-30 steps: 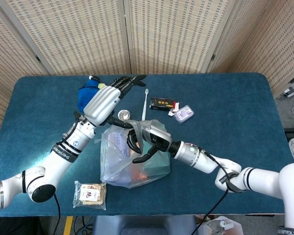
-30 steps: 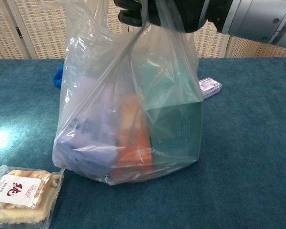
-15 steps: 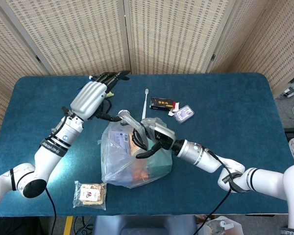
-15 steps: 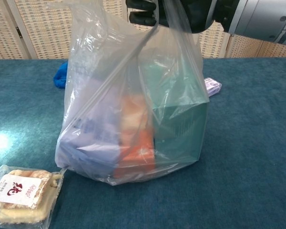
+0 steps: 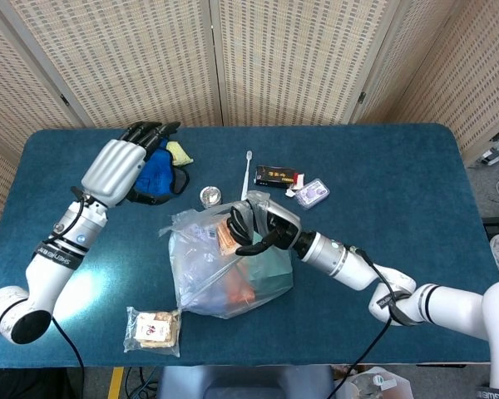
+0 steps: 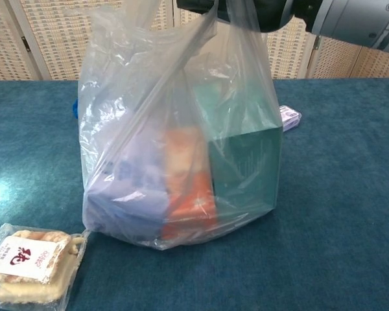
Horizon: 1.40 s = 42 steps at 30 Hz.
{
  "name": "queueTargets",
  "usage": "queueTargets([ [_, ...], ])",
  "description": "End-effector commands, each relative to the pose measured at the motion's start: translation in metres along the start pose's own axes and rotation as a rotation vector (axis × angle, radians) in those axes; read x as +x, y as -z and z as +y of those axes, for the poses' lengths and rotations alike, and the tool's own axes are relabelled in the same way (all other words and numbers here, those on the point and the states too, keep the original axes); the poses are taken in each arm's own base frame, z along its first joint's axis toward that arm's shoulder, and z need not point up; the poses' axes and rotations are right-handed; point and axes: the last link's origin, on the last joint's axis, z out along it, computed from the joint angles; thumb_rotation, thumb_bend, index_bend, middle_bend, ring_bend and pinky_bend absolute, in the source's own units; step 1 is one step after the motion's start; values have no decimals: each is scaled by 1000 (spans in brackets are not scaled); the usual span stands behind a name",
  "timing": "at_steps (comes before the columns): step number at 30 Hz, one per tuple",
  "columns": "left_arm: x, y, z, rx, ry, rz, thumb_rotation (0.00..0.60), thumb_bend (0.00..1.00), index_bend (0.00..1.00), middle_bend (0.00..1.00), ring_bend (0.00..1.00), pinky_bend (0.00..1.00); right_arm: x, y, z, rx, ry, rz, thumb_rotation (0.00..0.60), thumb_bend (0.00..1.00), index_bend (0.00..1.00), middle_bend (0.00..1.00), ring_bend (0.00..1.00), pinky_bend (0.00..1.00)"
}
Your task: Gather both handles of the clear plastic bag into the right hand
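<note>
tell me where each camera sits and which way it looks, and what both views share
Head view: sits high, looks down on the blue table; shows both arms, the left hand over a blue cloth, the right hand gripping the bag's top.
Chest view: sits low near the table's front edge, looks forward and down across it; only the right hand shows, at the top.
Shared: the clear plastic bag and the snack packet.
</note>
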Motion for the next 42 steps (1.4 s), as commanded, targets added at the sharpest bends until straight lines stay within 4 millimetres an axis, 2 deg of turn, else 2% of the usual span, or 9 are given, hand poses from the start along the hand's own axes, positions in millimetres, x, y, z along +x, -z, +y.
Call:
queueTargets([
  [1, 1, 14, -8, 10, -57, 12, 600, 96, 0, 149, 85, 64, -1, -2, 0, 15, -67, 2, 600, 34, 731, 778, 761, 810],
  [5, 1, 28, -16, 22, -100, 24, 600, 96, 0, 148, 85, 61, -1, -4, 2, 17, -82, -12, 600, 37, 731, 730, 725, 808],
  [7, 1, 33, -20, 30, -111, 27, 600, 96, 0, 148, 85, 60, -1, -5, 3, 20, -79, -17, 600, 42, 729, 699, 691, 776],
  [11, 4, 44, -26, 48, -129, 32, 600, 96, 0, 148, 85, 60, -2, -6, 2, 40, -102, -42, 600, 48, 690, 625, 608, 617],
  [13, 5, 48, -28, 53, -132, 36, 600, 96, 0, 148, 85, 60, -3, -7, 2, 51, -119, -52, 600, 54, 661, 570, 541, 507],
  [15, 6, 53, -29, 54, -145, 38, 600, 96, 0, 148, 85, 60, -3, -8, 1, 63, -135, -66, 600, 59, 636, 533, 494, 464],
  [21, 8, 65, -30, 50, -185, 43, 600, 96, 0, 148, 85, 57, -1, -8, 3, 79, -150, -71, 600, 67, 610, 491, 436, 419],
  [31, 12, 74, -32, 54, -208, 57, 600, 96, 0, 148, 85, 57, -6, -15, -3, 101, -191, -87, 600, 70, 610, 490, 434, 412],
  [42, 12, 89, -47, 109, -239, 59, 600, 96, 0, 148, 85, 57, -17, -33, -14, 128, -247, -117, 600, 73, 610, 490, 434, 412],
])
